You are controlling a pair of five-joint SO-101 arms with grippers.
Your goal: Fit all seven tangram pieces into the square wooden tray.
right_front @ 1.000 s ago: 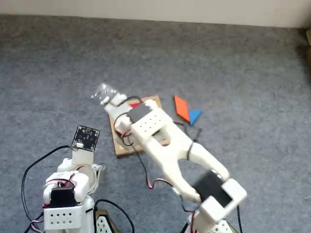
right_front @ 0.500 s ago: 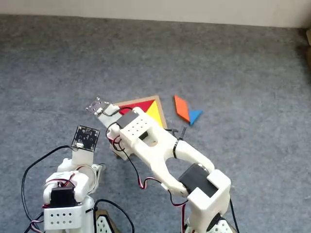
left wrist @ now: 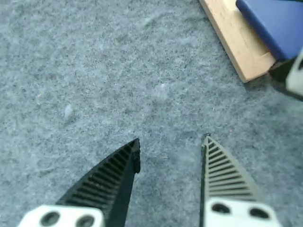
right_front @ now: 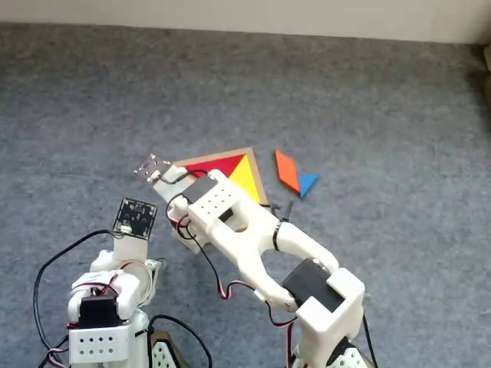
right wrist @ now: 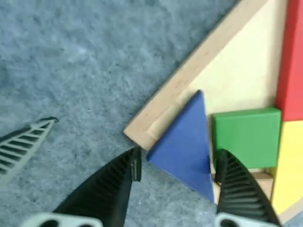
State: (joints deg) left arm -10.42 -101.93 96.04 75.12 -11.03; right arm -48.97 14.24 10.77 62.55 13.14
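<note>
The square wooden tray (right_front: 217, 159) lies mid-table and holds a red triangle (right_front: 220, 165) and a yellow triangle (right_front: 245, 177). My right arm (right_front: 230, 218) lies across the tray's near side. In its wrist view my right gripper (right wrist: 177, 158) is opening around a blue triangle (right wrist: 183, 142), which sits tilted over the tray's corner rim (right wrist: 189, 71), beside a green square (right wrist: 246, 137). An orange parallelogram (right_front: 287, 170) and a small blue triangle (right_front: 308, 183) lie on the carpet right of the tray. My left gripper (left wrist: 170, 149) hangs open over bare carpet, short of that tray corner (left wrist: 236, 47).
Grey carpet covers the whole table. My left arm (right_front: 107, 303) stands at the near left with loose cables around its base. A pale wall strip runs along the far edge.
My right arm has lowered a little over the tray, uncovering the red and yellow triangles. In the last half second it only edged slightly. The left arm stayed still.
</note>
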